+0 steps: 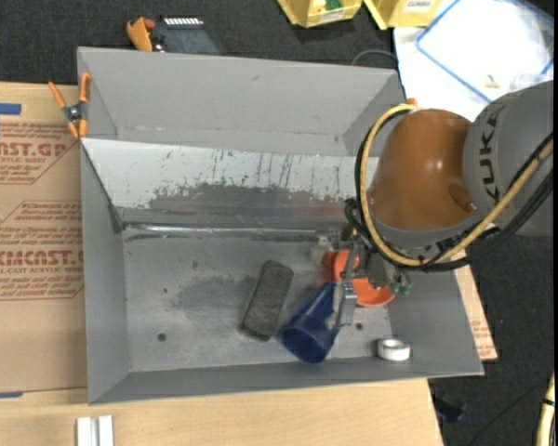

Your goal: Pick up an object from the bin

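Observation:
My gripper (pixel 343 303) hangs low over the right part of the bin floor, under the arm's orange cover. It is right at the upper right end of a dark blue cup (pixel 309 334), which lies tilted on its side by the front wall. Whether it touches the cup is unclear. An orange round thing (pixel 373 295) lies just right of the gripper, partly hidden by it. Left of the cup rests a dark grey oblong block (pixel 267 299).
A small white ring-shaped cap (pixel 391 348) lies in the bin's front right corner. The left half of the floor is bare scuffed metal. The arm and its cables cover the bin's right wall.

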You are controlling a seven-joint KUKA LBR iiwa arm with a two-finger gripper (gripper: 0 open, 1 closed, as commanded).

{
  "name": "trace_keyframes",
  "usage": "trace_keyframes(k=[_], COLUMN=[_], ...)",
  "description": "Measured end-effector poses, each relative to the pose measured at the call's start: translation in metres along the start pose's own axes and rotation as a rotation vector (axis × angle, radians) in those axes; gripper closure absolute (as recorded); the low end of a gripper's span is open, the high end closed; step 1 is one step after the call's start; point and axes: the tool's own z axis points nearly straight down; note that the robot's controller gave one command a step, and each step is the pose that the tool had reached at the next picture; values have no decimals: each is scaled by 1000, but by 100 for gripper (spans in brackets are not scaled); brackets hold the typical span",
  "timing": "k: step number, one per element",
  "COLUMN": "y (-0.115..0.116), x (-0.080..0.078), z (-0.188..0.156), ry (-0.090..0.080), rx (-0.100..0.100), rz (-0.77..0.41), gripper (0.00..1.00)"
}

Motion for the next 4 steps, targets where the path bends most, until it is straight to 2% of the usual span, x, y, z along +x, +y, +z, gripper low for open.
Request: trace_keyframes(k=[1,2,3,4], y=[0,1,1,11], x=[-2,4,7,22], z=[-5,41,108,72], ry=[-8,-15,-10,-5], rx=[0,2,1,1], rz=[0,-216,-367,-737], gripper=[0,0,0,0])
